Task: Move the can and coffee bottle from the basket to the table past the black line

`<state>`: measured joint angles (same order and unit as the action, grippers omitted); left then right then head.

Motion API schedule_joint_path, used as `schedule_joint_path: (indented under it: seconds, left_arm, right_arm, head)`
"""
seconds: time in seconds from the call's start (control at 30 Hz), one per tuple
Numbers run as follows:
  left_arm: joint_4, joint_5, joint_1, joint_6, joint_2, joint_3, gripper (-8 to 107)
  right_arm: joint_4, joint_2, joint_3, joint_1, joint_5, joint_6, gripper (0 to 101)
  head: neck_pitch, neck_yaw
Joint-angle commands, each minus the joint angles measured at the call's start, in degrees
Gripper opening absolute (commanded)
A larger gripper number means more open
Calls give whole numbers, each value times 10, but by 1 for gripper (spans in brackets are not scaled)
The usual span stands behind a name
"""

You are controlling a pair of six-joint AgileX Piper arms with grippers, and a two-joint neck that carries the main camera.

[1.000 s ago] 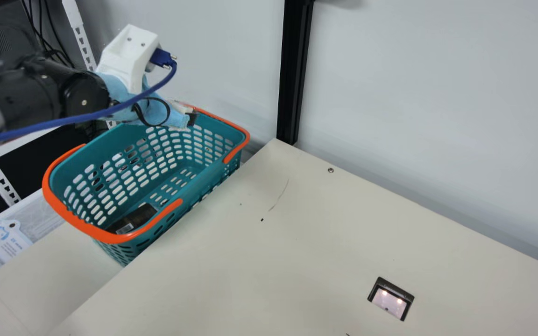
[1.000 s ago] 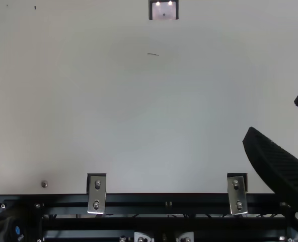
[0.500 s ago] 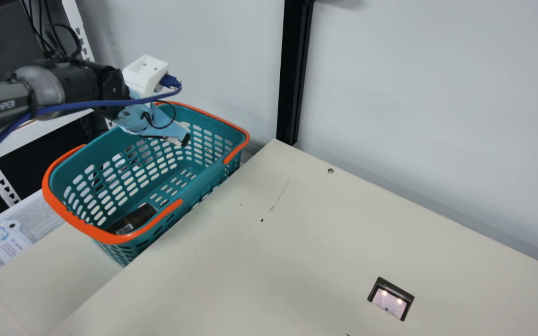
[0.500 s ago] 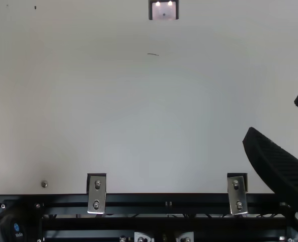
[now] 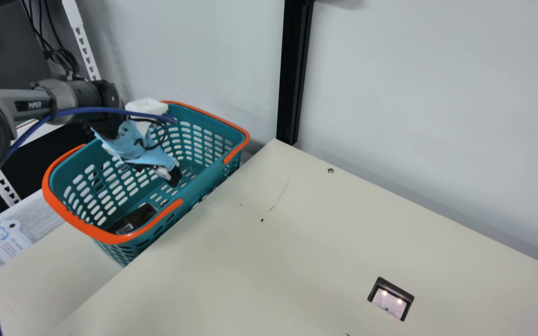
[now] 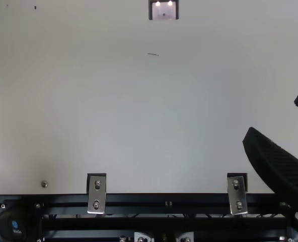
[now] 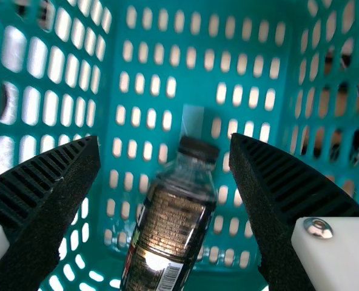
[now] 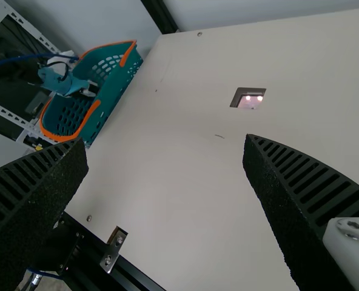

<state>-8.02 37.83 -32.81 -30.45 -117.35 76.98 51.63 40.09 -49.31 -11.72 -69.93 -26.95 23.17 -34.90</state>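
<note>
One cream table (image 5: 325, 242), one teal basket (image 5: 208, 179), one coffee bottle (image 7: 170, 233) inside, left claw (image 5: 174, 176) and right claw (image 6: 274, 115) both spread

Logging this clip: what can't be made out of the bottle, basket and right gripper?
- Base of the bottle, left wrist view: cut off by the bottom edge.
- Label print on the bottle, main view: too small to read.
- Part of the floor of the basket, main view: hidden by its near wall.
- Rear of the right gripper, top view: cut off by the right edge.
</note>
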Motion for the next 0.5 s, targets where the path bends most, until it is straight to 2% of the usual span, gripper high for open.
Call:
schedule_joint_path:
  seconds: [0.0,0.47]
  left_arm:
    - [-2,1,-5,-33,-9,-6,90]
    - [5,-22,-18,-136,-33,-59,90]
  right_arm:
    - [0,0,0,0,0,0,101]
    - [0,0,0,0,0,0,101]
  head:
    - [17,-11]
    - [17,-11]
